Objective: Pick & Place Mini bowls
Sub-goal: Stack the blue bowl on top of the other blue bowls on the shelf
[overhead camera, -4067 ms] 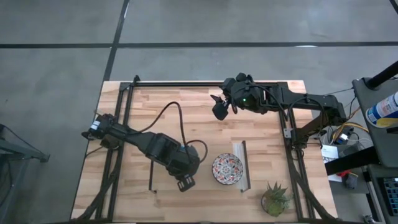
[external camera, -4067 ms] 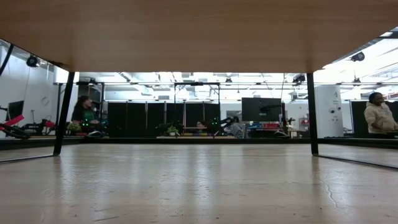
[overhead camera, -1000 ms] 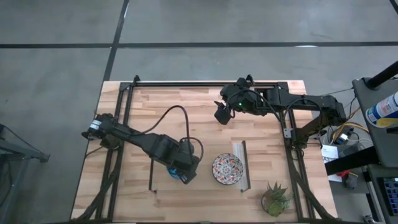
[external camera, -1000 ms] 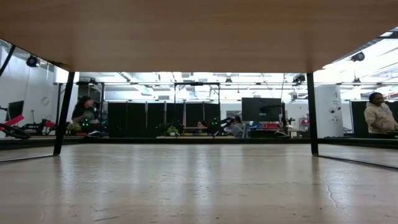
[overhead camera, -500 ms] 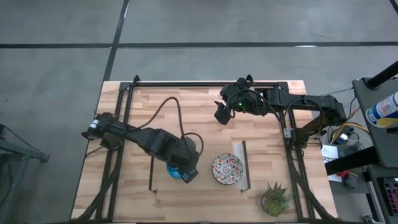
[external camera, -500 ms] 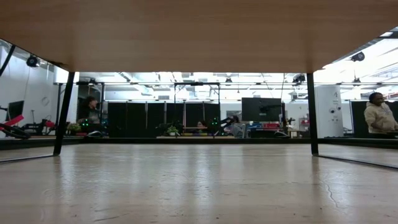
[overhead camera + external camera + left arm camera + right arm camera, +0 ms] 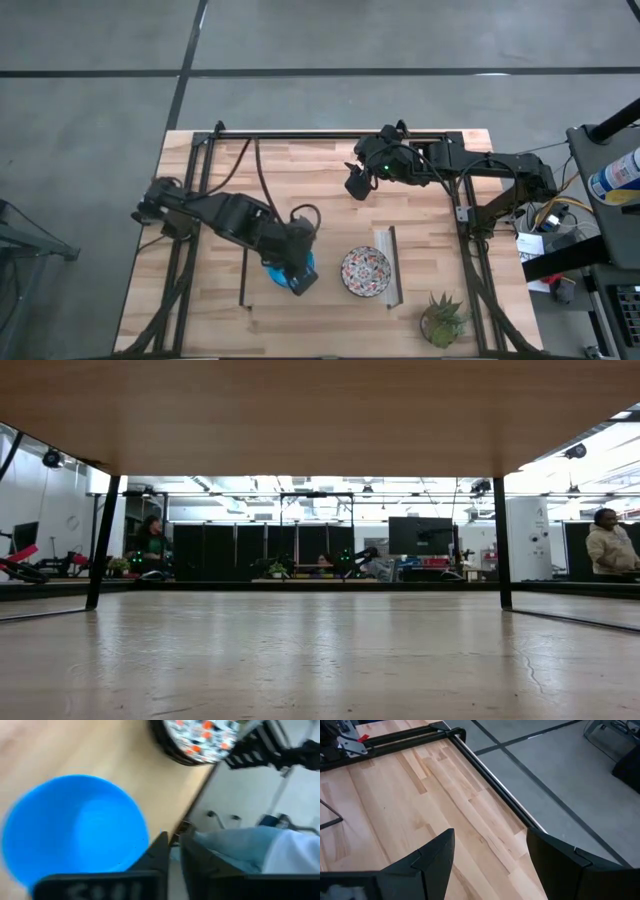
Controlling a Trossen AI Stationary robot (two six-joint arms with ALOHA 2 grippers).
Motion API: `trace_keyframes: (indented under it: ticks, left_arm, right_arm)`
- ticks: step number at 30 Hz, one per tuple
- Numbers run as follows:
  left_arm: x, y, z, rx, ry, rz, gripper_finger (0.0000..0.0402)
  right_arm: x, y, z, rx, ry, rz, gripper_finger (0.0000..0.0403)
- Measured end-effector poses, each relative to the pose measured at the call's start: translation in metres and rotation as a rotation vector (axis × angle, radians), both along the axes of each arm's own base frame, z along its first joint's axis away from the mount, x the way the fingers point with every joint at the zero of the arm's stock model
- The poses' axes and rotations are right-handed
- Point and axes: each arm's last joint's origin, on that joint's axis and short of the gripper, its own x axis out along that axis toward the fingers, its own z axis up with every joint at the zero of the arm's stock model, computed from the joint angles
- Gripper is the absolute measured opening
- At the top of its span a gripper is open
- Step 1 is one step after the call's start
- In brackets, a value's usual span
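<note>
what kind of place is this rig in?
Probably a robotics lab or open workshop: a wooden table on bare concrete floor, with a long hall behind holding monitors and people at other stations.

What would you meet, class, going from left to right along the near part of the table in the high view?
Blue mini bowl with the left claw above it → floral-patterned mini bowl → small green plant.

Bright blue bowl [image 7: 75,827]; white bowl [image 7: 366,271], red-and-dark floral pattern.
</note>
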Motion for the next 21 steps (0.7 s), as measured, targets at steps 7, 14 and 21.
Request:
trace_keyframes:
  ticks: [7, 14, 21]
  left_arm:
    - [0.008, -0.004, -0.015, -0.027, 0.019, -0.017, 0.0001]
    - [0.01, -0.006, -0.034, -0.034, 0.093, -0.026, 0.0]
    - [0.011, -0.007, -0.037, -0.049, 0.098, -0.022, 0.0]
  right_arm:
    - [0.0, 0.0, -0.003, 0.0, 0.008, 0.0, 0.0242]
    - [0.0, 0.0, -0.004, 0.001, 0.013, 0.001, 0.0242]
    - [0.0, 0.0, -0.005, 0.001, 0.015, 0.001, 0.0242]
